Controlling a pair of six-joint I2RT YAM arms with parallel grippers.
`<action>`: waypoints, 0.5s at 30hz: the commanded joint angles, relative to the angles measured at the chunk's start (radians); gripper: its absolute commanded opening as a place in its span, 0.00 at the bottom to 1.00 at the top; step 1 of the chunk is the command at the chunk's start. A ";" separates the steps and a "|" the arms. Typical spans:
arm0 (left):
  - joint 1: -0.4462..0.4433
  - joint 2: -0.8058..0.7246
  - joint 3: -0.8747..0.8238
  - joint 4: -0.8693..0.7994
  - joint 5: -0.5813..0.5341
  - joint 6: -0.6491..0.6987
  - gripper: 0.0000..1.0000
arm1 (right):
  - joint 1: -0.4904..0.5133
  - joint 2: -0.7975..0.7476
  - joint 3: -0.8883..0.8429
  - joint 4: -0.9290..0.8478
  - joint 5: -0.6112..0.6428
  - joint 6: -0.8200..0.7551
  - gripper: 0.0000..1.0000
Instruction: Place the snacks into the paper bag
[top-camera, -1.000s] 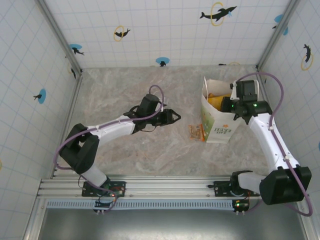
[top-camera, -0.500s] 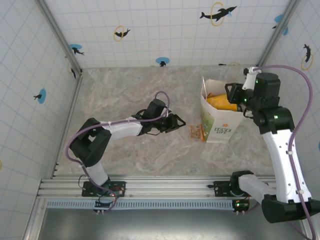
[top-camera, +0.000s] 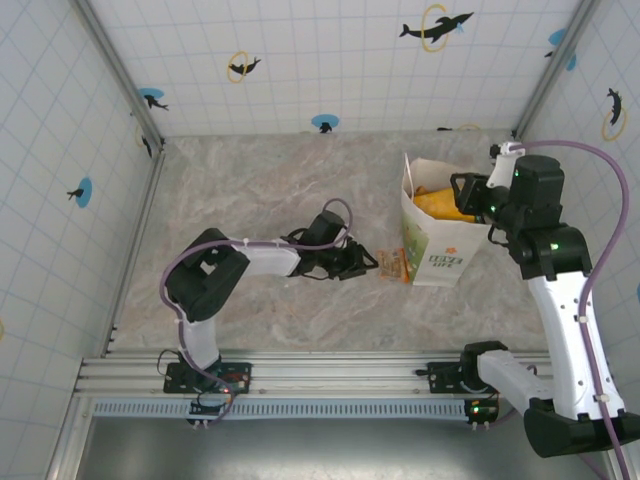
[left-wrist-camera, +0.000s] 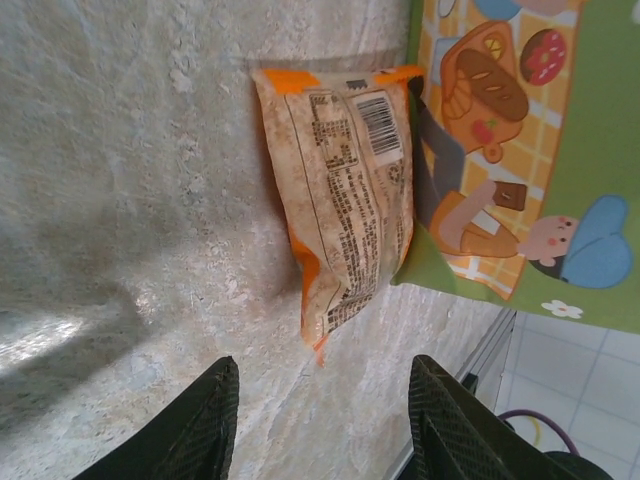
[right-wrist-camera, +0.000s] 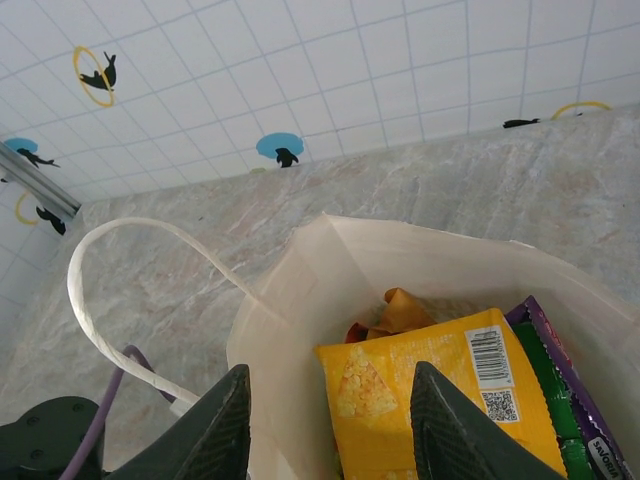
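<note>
On table: orange packet flat, edge apparently touching paper bag base. Facing it, left gripper, jaws apart, empty. Above bag mouth, right gripper, jaws apart, empty; yellow packet inside. Hazards: thin packet, fingers may scrape table; glossy film slipping from pinch; forward push shoving or tipping light bag.

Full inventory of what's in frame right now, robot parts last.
paper bag: one, white with green-orange print, upright, right side of table
yellow packet: one, yellow-orange, inside bag, on top
green packet: one, green, inside bag, beside the yellow one
purple packet: one, purple, inside bag, against its wall
orange packet: one, orange, flat on table at bag's base
table: one, grey marble
left gripper: one, black, open, near orange packet
right gripper: one, black, open, above bag mouth
</note>
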 joint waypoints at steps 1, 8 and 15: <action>-0.019 0.033 0.038 0.036 0.024 -0.030 0.47 | -0.005 -0.013 -0.014 0.011 -0.014 0.002 0.45; -0.033 0.077 0.056 0.063 0.021 -0.043 0.46 | -0.005 -0.014 -0.022 0.022 -0.040 0.008 0.45; -0.040 0.133 0.094 0.078 0.024 -0.044 0.43 | -0.005 -0.022 -0.022 0.015 -0.054 0.009 0.45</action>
